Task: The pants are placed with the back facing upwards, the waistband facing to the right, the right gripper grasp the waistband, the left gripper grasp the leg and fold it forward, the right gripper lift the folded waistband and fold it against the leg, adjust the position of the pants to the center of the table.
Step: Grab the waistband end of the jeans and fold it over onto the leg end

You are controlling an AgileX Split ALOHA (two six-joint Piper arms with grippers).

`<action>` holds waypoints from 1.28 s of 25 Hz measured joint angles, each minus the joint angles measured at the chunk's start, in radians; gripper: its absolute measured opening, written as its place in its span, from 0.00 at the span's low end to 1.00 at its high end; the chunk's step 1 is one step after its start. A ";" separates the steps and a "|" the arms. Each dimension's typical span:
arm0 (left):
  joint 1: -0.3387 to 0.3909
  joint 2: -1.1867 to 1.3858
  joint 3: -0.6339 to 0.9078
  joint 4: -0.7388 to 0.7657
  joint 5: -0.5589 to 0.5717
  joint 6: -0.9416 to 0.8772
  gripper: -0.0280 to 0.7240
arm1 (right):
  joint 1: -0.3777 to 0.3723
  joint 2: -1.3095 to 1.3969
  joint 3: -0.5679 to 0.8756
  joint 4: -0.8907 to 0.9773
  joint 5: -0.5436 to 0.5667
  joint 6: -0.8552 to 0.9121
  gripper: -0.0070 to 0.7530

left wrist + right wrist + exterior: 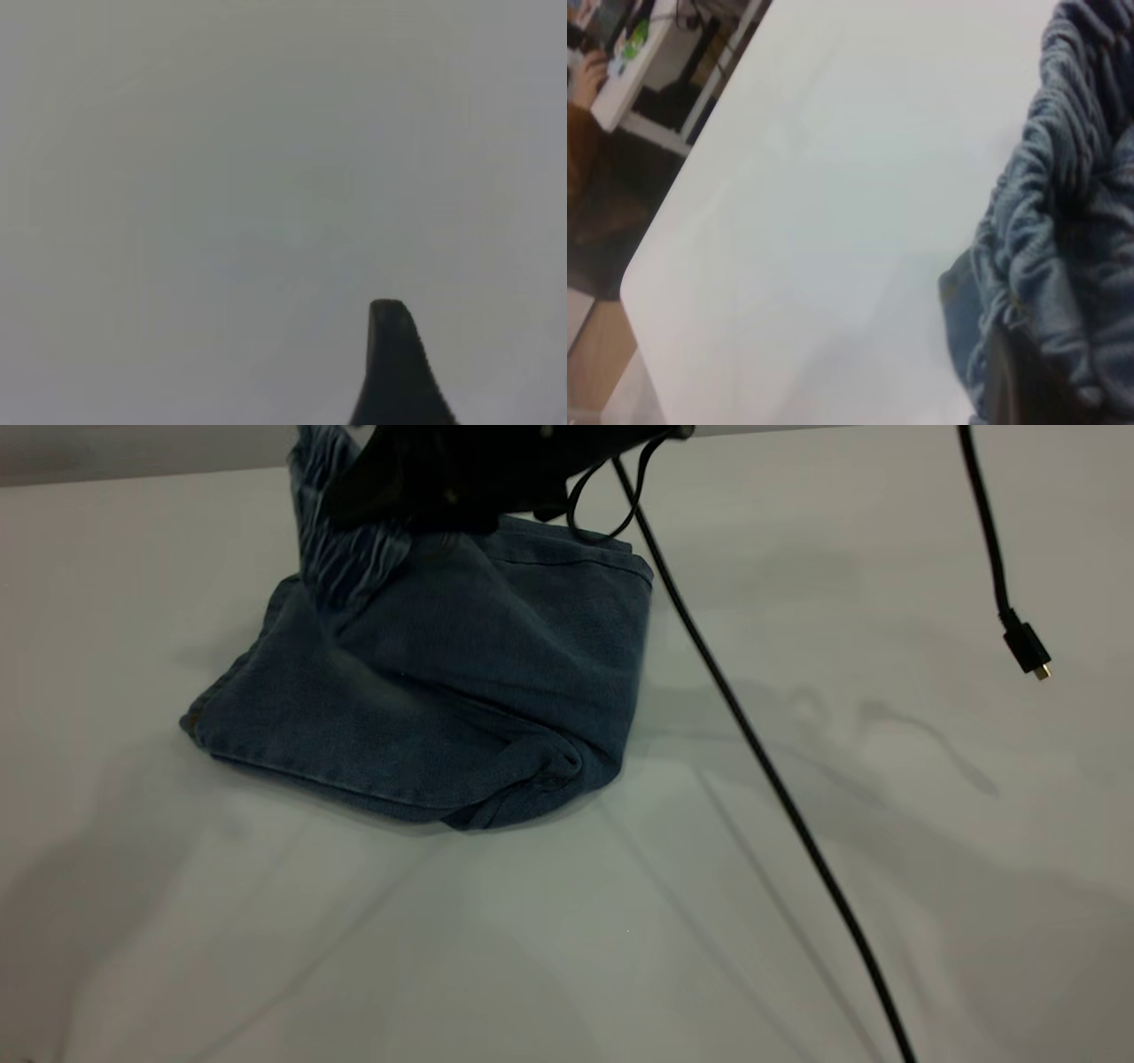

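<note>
The pants (425, 691) lay folded in a bundle on the table (266, 939), toward the left and far side of the exterior view, with the doubled-over fabric resting flat and one rounded fold corner nearest the camera. At the bundle's upper left the waistband (341, 540) was raised off the heap, its gathered denim standing up in a ridge. The right gripper (443, 478) hung directly over that raised part at the top edge of the view, closed on the waistband; the right wrist view showed the ruched elastic (1050, 239) bunched close against a dark finger (1010, 381). A black cable (753, 744) ran diagonally across the table to the right of the pants, and a second cable with a plug (1028, 646) dangled farther right. The left gripper showed only as one dark fingertip (394, 354) above bare table, so its opening could not be judged
</note>
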 joint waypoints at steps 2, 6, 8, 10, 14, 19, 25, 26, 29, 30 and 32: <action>0.000 0.000 0.000 0.000 0.000 -0.003 0.58 | 0.003 0.000 0.000 -0.002 0.003 0.000 0.13; 0.000 0.000 0.000 0.000 0.000 -0.049 0.58 | 0.009 0.000 0.000 0.000 0.001 0.000 0.16; 0.000 0.000 0.000 0.000 -0.001 -0.055 0.58 | 0.017 0.000 0.000 0.002 0.001 0.000 0.23; 0.000 0.000 0.000 0.000 -0.010 -0.055 0.58 | 0.022 0.000 0.000 0.000 0.022 0.000 0.32; 0.000 0.000 0.000 0.000 -0.037 -0.055 0.58 | 0.029 0.000 0.000 0.000 0.060 -0.028 0.54; 0.000 0.000 0.000 0.000 -0.037 -0.055 0.58 | 0.029 -0.004 0.001 -0.001 0.144 -0.035 0.68; -0.002 0.000 0.000 0.000 -0.060 -0.063 0.58 | 0.061 -0.008 -0.052 -0.003 0.073 0.104 0.70; -0.002 0.000 0.000 0.000 -0.060 -0.074 0.58 | 0.072 -0.008 -0.073 -0.002 0.035 0.157 0.70; -0.002 0.000 0.000 0.000 -0.060 -0.117 0.58 | 0.112 -0.005 -0.144 -0.062 -0.065 0.292 0.69; -0.002 0.000 0.000 0.000 -0.060 -0.126 0.58 | 0.126 -0.003 -0.171 -0.100 -0.099 0.347 0.69; -0.002 0.000 0.000 0.001 -0.060 -0.126 0.58 | 0.143 -0.003 -0.214 -0.194 -0.149 0.463 0.69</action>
